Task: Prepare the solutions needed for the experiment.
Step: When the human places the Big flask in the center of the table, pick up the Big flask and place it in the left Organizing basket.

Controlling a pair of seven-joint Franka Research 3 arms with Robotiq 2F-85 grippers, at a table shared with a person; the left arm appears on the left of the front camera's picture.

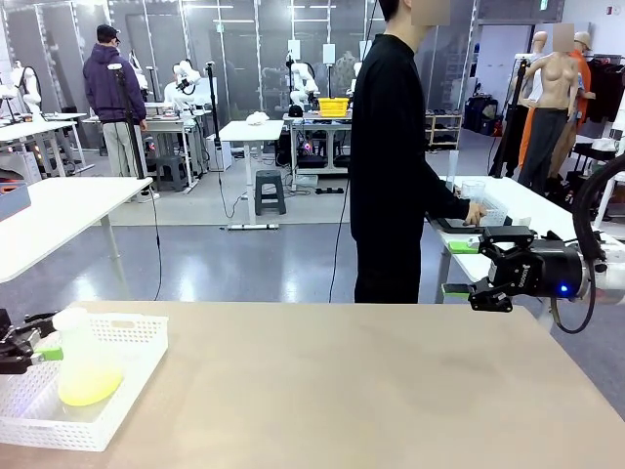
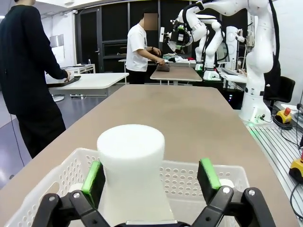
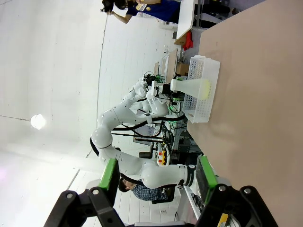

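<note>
A translucent white flask [image 1: 86, 363] stands in a white perforated basket [image 1: 127, 327] at the table's near left corner. The solutions [image 1: 90, 387] glow lime-yellow in a shallow layer at its bottom. My left gripper [image 1: 46, 345] is open around the flask's neck [image 2: 131, 165]: one green pad sits close against it and the other stands clear of it. My right gripper [image 1: 459, 268] hovers open over the table's far right edge with nothing between its fingers. In the right wrist view the flask [image 3: 191, 88] and basket [image 3: 203, 101] lie far off beyond that gripper [image 3: 155, 177].
A person in black [image 1: 391, 156] stands at the far side, hands on a neighbouring white table [image 1: 527, 210]. Bare tan tabletop [image 1: 342, 391] stretches between the basket and the right arm.
</note>
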